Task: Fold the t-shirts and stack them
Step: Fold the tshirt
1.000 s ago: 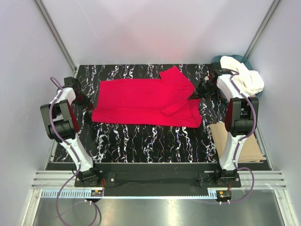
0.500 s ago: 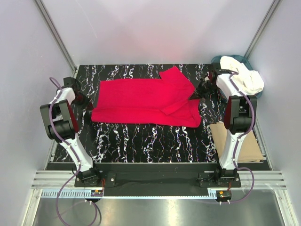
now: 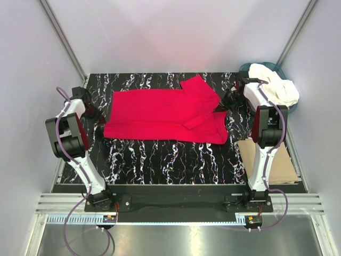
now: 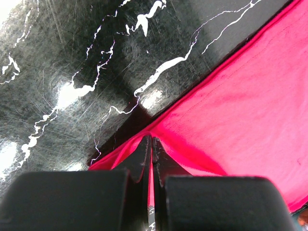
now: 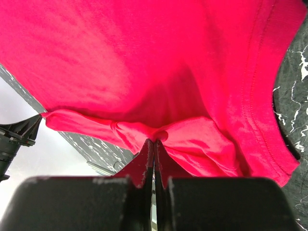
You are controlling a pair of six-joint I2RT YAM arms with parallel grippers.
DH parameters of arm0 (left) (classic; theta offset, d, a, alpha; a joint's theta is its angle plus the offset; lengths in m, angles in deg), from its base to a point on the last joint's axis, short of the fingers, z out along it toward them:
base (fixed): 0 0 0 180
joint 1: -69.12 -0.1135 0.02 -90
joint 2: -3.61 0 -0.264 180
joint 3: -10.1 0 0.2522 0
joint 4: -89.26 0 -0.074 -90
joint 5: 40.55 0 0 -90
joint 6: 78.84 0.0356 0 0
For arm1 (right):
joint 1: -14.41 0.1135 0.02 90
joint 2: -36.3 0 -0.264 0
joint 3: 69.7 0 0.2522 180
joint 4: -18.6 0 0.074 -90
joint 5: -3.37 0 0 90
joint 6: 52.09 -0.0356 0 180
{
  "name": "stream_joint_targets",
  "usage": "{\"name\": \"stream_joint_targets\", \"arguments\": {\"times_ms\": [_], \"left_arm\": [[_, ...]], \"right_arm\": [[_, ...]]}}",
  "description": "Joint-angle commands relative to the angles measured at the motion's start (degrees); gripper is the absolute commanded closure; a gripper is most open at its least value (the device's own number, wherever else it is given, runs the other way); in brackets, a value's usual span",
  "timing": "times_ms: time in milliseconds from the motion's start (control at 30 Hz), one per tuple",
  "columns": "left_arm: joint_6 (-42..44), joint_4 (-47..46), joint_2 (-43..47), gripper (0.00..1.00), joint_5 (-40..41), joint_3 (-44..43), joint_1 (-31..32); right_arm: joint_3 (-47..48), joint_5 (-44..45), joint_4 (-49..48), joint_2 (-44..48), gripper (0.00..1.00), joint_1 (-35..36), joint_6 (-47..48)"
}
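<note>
Progress note, overhead view read as a clock face with the table's middle as hub. On the black marbled table point(image 3: 160, 154) I see no finished fold and no stack.

Largest item, the red t-shirt point(image 3: 154, 114), lies across the hub with its near long side folded over onto the body, long axis running 9 to 3 o'clock. Its near-side sleeve is turned over onto the body; I judge that a first partial fold at most.

At 4 o'clock sits the cardboard sheet point(image 3: 282, 170); possibly the stacking place, unconfirmed.

At 2 o'clock the cream-white t-shirts point(image 3: 277, 88) are heaped unfolded in the teal basket point(image 3: 248, 68); I cannot read the count.

At the shirt's 9 o'clock hem, the left gripper point(image 4: 150, 140) has its fingers closed, pinching a small peak of red cloth just off the table. At the 3 o'clock edge, the right gripper point(image 5: 154, 144) has its fingers closed on a bunched pleat of red cloth.

My judgement: early stage. Red shirt is gripped at both ends with the main fold not yet made; cream ones and all stacking are left.
</note>
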Motion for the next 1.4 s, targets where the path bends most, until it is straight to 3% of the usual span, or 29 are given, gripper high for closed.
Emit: {"name": "stream_joint_targets", "arguments": {"times_ms": [0, 933, 1033, 1167, 1367], "left_arm": [[0.6, -1.1, -0.2, 1.00, -0.9, -2.5, 0.2], [2.8, -1.1, -5.3, 0.97, -3.9, -7.4, 0.8], [4.0, -0.9, -5.5, 0.87, -3.9, -7.8, 0.8], [5.7, -0.2, -2.3, 0.57, -0.9, -8.5, 0.9], [8.2, 2.2, 3.9, 0.44, 1.9, -7.9, 3.3]], "right_arm": [[2.2, -0.8, -0.1, -0.5, 1.00, -0.5, 1.1], [2.8, 1.3, -0.1, -2.1, 1.00, -1.2, 0.7], [3.6, 1.0, -0.1, -3.0, 1.00, -1.2, 0.9], [4.5, 0.6, 0.0, -4.2, 1.00, -1.2, 0.7], [5.1, 0.7, 0.4, -5.0, 0.99, -1.2, 0.5]]}}
